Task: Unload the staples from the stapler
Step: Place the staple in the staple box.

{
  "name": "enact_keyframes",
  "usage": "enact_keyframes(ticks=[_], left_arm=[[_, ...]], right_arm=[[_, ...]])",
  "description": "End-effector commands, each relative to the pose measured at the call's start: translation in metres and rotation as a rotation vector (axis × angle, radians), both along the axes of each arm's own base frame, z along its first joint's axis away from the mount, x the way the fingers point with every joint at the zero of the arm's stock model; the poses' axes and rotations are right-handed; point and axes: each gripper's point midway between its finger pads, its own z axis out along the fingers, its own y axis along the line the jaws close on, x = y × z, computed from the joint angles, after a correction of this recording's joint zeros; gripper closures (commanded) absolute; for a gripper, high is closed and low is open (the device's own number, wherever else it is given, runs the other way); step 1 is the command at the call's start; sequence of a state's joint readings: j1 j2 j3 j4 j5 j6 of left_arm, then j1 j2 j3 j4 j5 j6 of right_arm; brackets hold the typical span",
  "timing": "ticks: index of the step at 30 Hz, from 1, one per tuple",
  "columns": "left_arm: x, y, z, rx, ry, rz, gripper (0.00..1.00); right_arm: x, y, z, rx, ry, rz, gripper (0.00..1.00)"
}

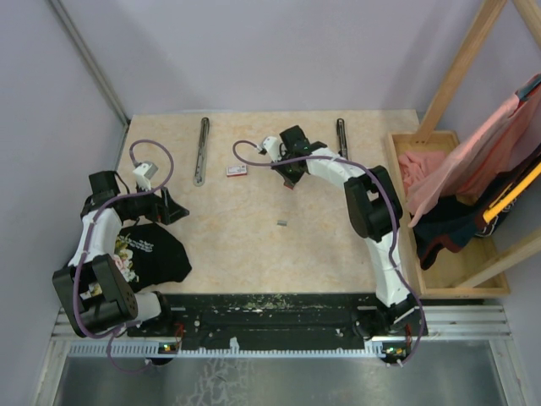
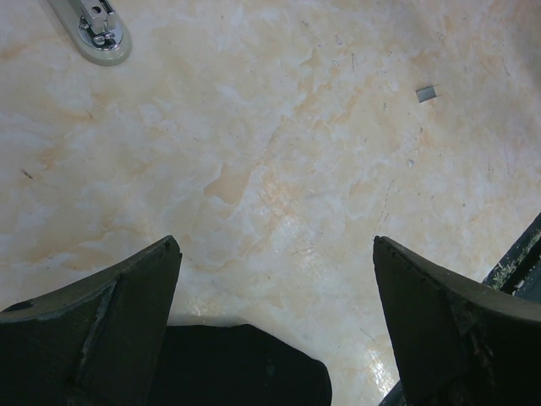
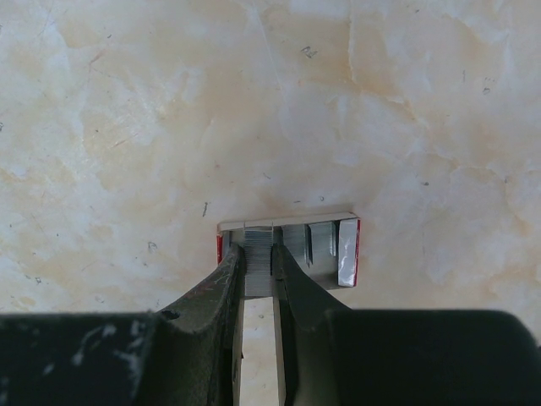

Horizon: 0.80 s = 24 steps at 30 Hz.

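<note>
The right pincer (image 3: 258,258) is closed to a thin slit, its tips set at the grey metallic staple strips (image 3: 319,245) packed in the small red-and-white open box (image 3: 292,220); whether one is pinched cannot be told. The left pincer (image 2: 275,243) is held wide open and empty over the marbled beige table (image 2: 279,152), with the long grey metal stapler (image 2: 100,35) well apart and a loose grey staple strip (image 2: 427,93) lying mid-table. Boxing of unloaded staples is judged in hand; next, that loose strip must be pinched low and flat.

R gripper (image 3: 258,252) pinching staples (image 3: 256,277) — in box (image 3: 287,222).
</note>
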<state>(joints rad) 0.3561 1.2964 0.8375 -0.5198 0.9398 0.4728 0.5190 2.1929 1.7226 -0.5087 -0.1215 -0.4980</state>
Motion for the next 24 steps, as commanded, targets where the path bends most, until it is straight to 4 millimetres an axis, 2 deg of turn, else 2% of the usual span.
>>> enact_keyframes(ticks=[1, 24], left_arm=[[0.004, 0.001, 0.009, -0.002, -0.031, -0.016, 0.00], [0.005, 0.001, 0.009, -0.004, -0.030, -0.016, 0.00]], right_arm=[[0.013, 0.001, 0.012, 0.022, -0.048, 0.001, 0.89], [0.001, -0.001, -0.001, 0.009, 0.009, 0.012, 0.89]])
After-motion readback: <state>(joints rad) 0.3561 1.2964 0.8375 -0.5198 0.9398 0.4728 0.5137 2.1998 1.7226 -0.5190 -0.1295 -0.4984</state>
